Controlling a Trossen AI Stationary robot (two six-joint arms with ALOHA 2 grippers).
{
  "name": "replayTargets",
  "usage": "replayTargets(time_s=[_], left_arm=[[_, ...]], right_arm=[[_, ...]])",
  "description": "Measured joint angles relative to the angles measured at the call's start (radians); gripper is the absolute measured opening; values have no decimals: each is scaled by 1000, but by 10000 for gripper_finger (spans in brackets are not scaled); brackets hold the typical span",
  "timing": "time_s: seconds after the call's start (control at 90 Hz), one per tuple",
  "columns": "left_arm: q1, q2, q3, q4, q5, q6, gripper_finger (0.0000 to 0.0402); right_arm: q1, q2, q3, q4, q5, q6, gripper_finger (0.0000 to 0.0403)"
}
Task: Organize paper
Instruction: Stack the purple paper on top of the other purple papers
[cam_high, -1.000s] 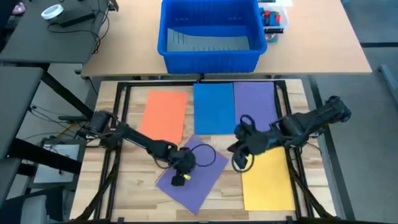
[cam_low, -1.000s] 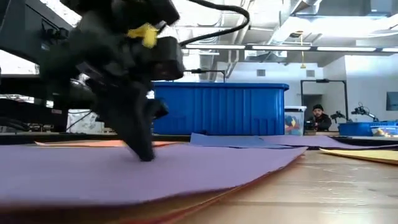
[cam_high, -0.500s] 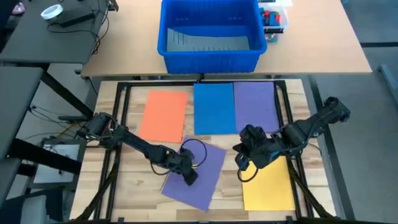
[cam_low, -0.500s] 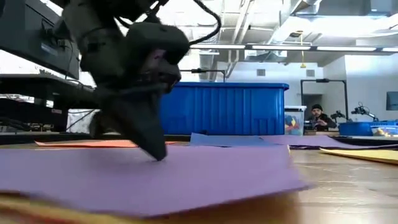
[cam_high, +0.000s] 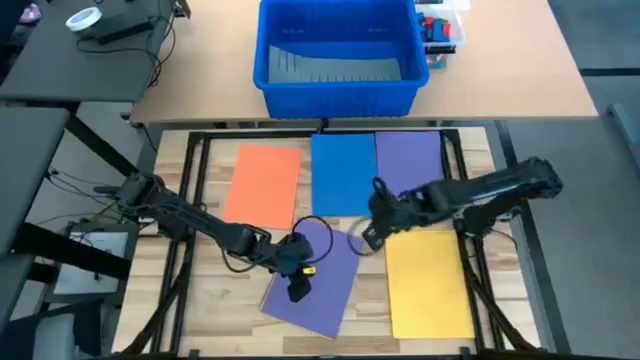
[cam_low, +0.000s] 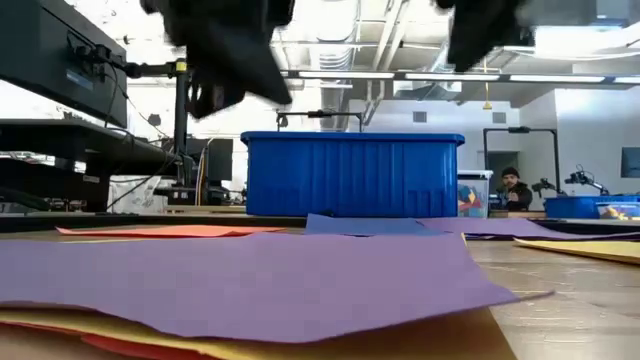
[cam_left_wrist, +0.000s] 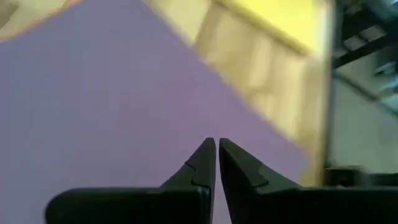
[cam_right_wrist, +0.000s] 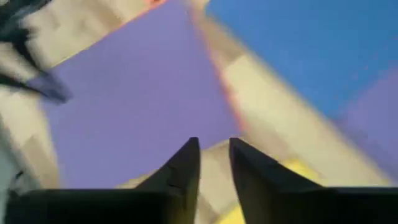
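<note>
A tilted purple sheet (cam_high: 318, 282) lies flat at the table's near middle, on top of a yellow sheet (cam_low: 420, 338) and a red sheet (cam_low: 110, 346) whose edges peek out below it. Orange (cam_high: 265, 186), blue (cam_high: 343, 175) and another purple sheet (cam_high: 411, 168) lie side by side farther back. A yellow sheet (cam_high: 428, 282) lies at the near right. My left gripper (cam_left_wrist: 216, 144) hovers shut above the tilted purple sheet, clear of it in the low view. My right gripper (cam_right_wrist: 214, 147) hangs slightly open over the bare wood by that sheet's far right corner.
A big blue bin (cam_high: 338, 55) stands on the far table beyond the sheets. Black frame rails (cam_high: 195, 170) run along the table's sides. My left arm's cable loops in the air above the tilted purple sheet's far end. A person (cam_low: 512, 187) sits far off in the room.
My left gripper, whose shut fingertips stood on the tilted purple sheet, has risen clear of it. Before that the sheet slid and turned a little under it, its far right corner swinging over. My right gripper has moved toward the far left, nearer that corner.
</note>
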Motion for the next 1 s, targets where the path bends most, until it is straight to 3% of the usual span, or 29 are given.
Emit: replayTargets(time_s=[0.133,0.411,0.644,1.0], left_arm=[[-3,78,1,24,0,-20,6],[0,256,2,242,-2,-69,6],[16,330,7,351,-3,-112,6],[23,331,6,357,1,-106,6]], right_arm=[[-101,0,-203,260,-67,4,140],[-167,0,-438,483,-120,58,152],[-119,17,-463,511,-125,68,152],[-54,128,-464,540,-125,76,139]])
